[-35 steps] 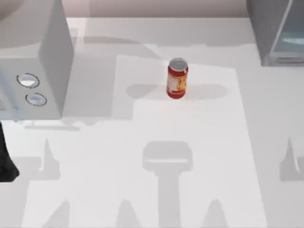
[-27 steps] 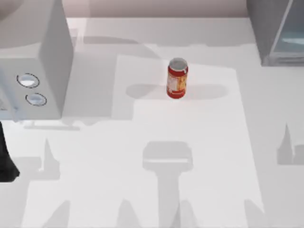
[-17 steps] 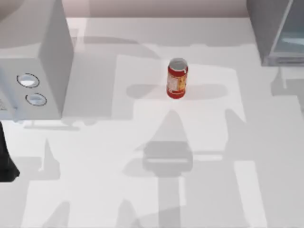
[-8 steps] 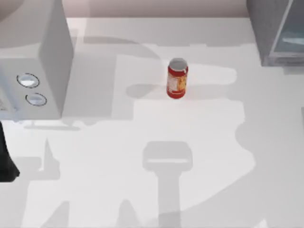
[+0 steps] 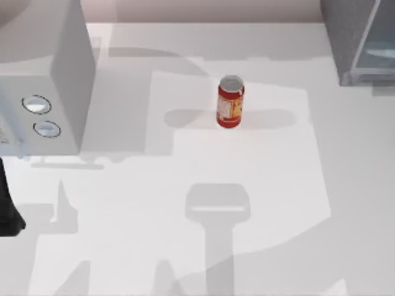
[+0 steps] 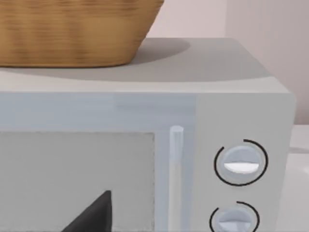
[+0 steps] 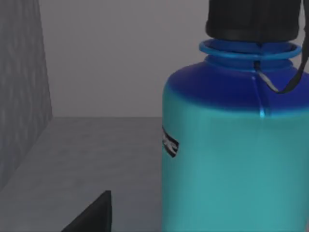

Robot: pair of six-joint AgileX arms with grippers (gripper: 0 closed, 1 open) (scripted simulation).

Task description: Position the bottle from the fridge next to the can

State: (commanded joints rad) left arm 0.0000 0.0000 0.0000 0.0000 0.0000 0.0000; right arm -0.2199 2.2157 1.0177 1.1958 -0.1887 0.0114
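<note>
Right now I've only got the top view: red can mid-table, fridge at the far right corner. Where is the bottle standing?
Observer: The bottle stands upright on a grey floor with grey walls around it, close in front of the right wrist camera.
Operator: Is its cap on?
Observer: Yes, a black cap sits on it, and a thin dark strap hangs down from it.
Operator: And what is the left wrist camera facing?
Observer: The grey box with two dials, front on; a wicker basket rests on its top.
</note>
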